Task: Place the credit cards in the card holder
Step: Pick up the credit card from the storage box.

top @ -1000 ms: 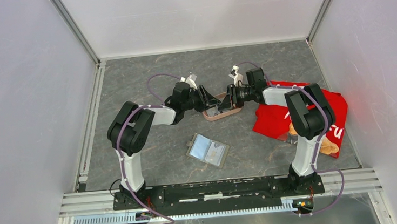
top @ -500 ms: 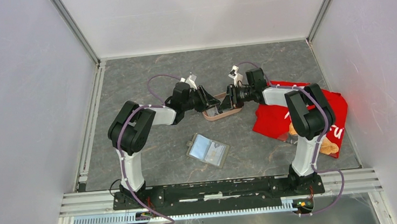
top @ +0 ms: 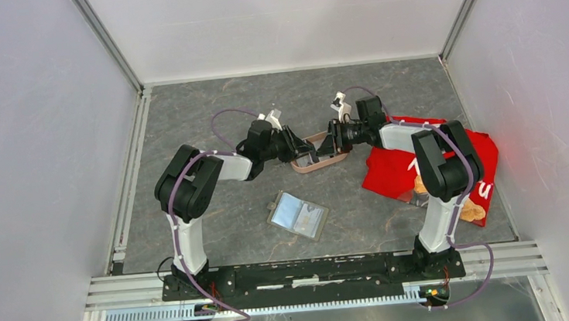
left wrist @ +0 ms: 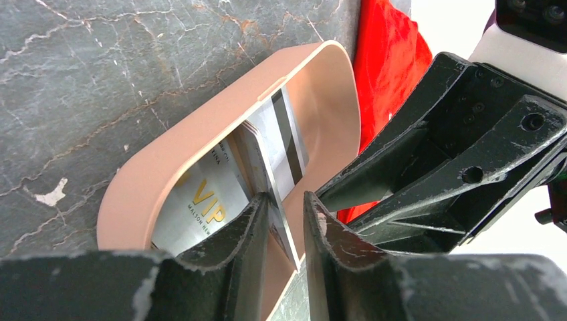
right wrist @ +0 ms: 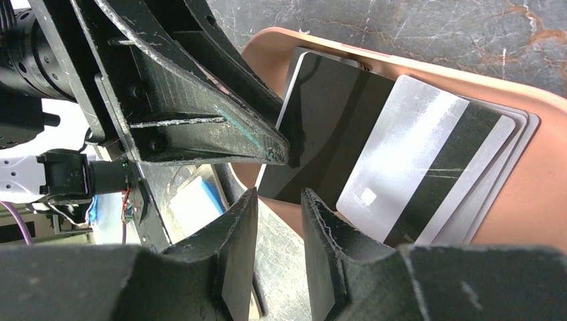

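Credit cards (right wrist: 414,167): stack in pink tray (left wrist: 200,130); loading not yet begun, we judge
Card holder (top: 298,215): open on desk (top: 208,120), apart from tray
Left tool (left wrist: 282,204), right tool (right wrist: 279,200): jaws narrow at tilted card (right wrist: 327,127); whether either grips, we cannot tell

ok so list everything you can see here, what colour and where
credit cards: several, silver, white and black, stacked in the pink tray
pink tray: one, pink-beige, mid table between the two tools
card holder: one, grey with pale inner panels, lying open nearer the arm bases
red bag: one, red, right side, partly under the right arm
table: one, grey marbled
left tool: one, black, at the tray, a card on edge between its jaws
right tool: one, black, at the tray's opposite side
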Action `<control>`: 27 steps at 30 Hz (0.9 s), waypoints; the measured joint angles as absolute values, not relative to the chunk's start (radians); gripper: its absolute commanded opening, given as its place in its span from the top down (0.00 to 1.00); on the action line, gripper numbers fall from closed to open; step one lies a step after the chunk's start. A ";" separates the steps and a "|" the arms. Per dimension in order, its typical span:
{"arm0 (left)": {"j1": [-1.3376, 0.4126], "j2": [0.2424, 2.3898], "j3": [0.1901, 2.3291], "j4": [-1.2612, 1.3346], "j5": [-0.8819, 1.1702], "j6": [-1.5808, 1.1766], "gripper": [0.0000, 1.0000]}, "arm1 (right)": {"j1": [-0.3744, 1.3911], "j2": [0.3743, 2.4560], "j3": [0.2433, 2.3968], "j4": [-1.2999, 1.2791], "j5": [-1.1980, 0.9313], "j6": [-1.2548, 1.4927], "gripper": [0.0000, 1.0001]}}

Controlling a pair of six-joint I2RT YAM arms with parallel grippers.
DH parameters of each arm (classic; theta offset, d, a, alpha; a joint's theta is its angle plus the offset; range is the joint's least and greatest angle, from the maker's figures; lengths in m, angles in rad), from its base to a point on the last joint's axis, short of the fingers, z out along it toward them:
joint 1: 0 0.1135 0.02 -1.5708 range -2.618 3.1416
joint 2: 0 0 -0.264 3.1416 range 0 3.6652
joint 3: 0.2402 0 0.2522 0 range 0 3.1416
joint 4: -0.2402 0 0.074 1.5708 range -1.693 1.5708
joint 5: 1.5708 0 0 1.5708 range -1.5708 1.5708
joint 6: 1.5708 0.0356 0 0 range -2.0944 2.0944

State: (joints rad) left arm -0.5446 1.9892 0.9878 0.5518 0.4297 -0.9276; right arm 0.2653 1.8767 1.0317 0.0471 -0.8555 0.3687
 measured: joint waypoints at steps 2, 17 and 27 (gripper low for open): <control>-0.545 1.989 0.984 0.553 0.430 -0.928 0.70 | 0.264 1.877 1.032 0.045 -0.855 0.368 0.64; -0.525 1.989 0.958 0.559 0.448 -0.926 0.98 | 0.260 1.871 1.036 0.017 -0.844 0.315 0.63; -0.506 1.975 0.958 0.583 0.484 -0.846 0.98 | 0.243 1.843 1.165 -0.149 -0.885 0.015 0.55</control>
State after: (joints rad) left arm -0.5056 1.9755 0.9581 0.5827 0.4835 -0.8459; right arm 0.2432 1.8431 1.1648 -0.1486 -0.8852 0.0147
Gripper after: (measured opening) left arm 0.034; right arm 0.400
